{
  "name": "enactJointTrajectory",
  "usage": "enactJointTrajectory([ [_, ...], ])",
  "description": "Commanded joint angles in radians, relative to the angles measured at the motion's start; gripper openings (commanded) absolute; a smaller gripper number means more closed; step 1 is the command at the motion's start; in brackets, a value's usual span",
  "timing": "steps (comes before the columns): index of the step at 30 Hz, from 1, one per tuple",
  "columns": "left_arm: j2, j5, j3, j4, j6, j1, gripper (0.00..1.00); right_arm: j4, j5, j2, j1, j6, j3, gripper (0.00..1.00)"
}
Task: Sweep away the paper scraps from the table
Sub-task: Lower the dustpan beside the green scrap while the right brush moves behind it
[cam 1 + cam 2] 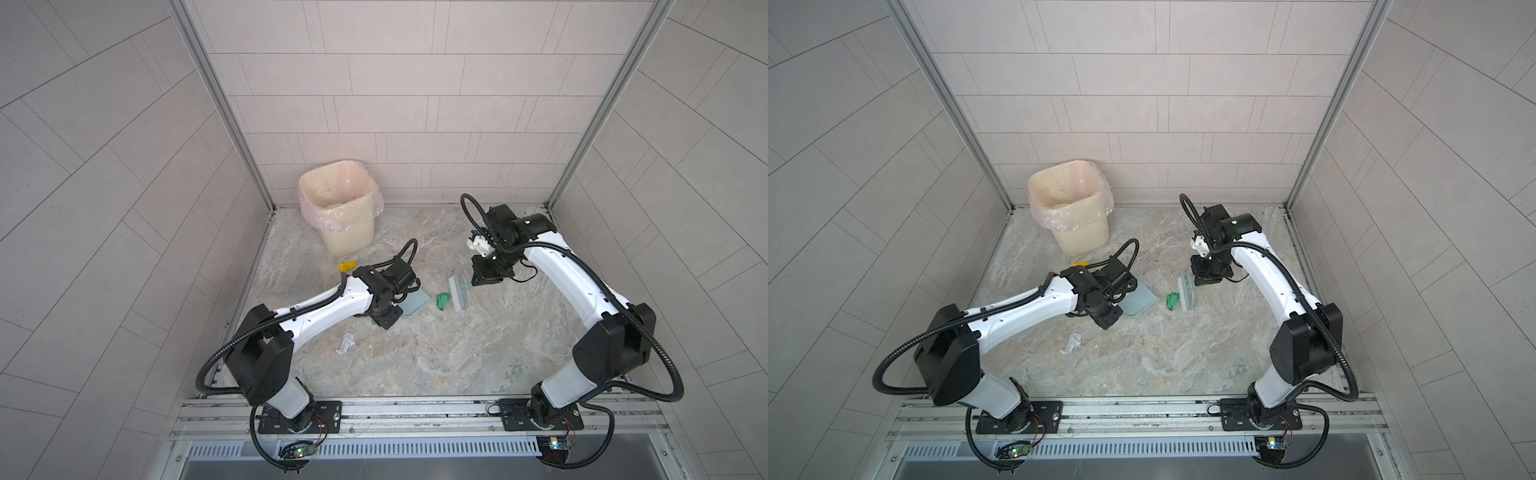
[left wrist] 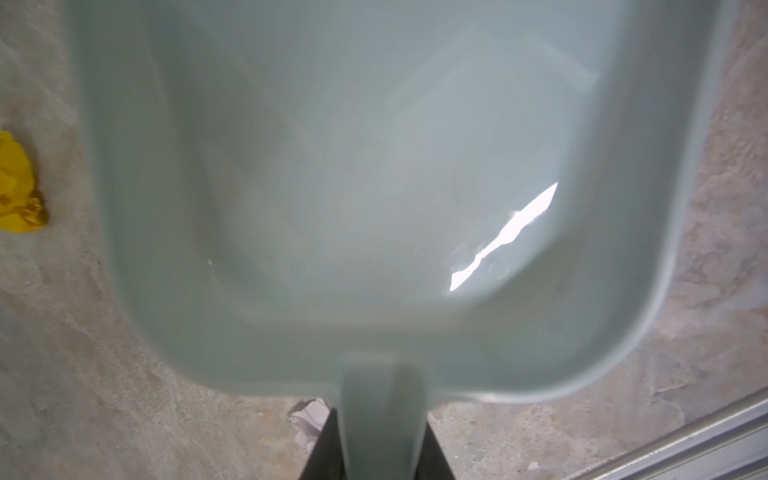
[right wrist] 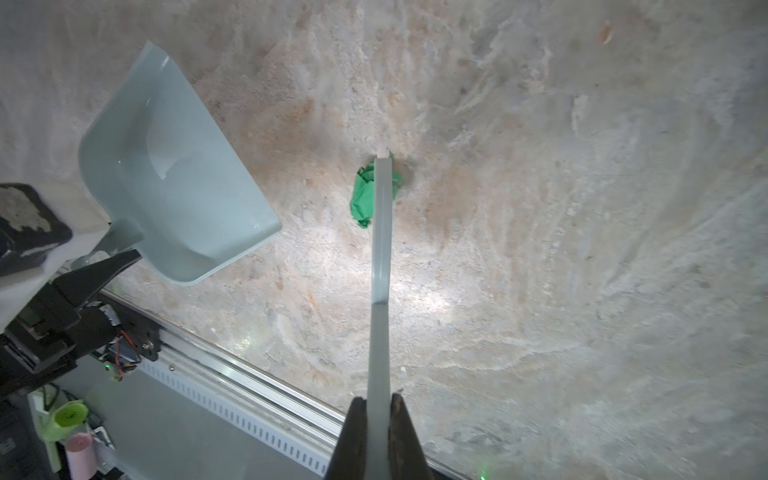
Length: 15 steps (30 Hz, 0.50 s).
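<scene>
1. Your left gripper (image 2: 380,455) is pinching the dustpan (image 1: 417,305) by its handle.
2. Your right gripper (image 3: 379,419) is pinching the brush (image 3: 382,232) handle. The brush sits against the green scrap (image 1: 443,300) on the table (image 1: 457,353), near the dustpan.
3. The yellow scrap (image 1: 347,266) lies near the bin (image 1: 345,237), and the white scrap (image 1: 345,344) lies beside your left arm (image 1: 324,309).

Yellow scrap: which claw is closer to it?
Left. The left claw, gripping the dustpan, is close by the yellow scrap; the right claw, holding the brush, is much farther, past the green scrap.
</scene>
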Motion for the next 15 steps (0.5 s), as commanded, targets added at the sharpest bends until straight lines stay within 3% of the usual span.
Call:
enactJointTrajectory([
  [1,0.034,0.041,-0.02,0.01,-0.024,-0.034,0.0,-0.061,0.112,0.036,0.0,-0.06,0.051,0.0],
  [15,0.129,0.052,-0.054,0.095,0.011,-0.106,0.0,-0.11,0.276,0.25,0.097,-0.129,0.266,0.0],
])
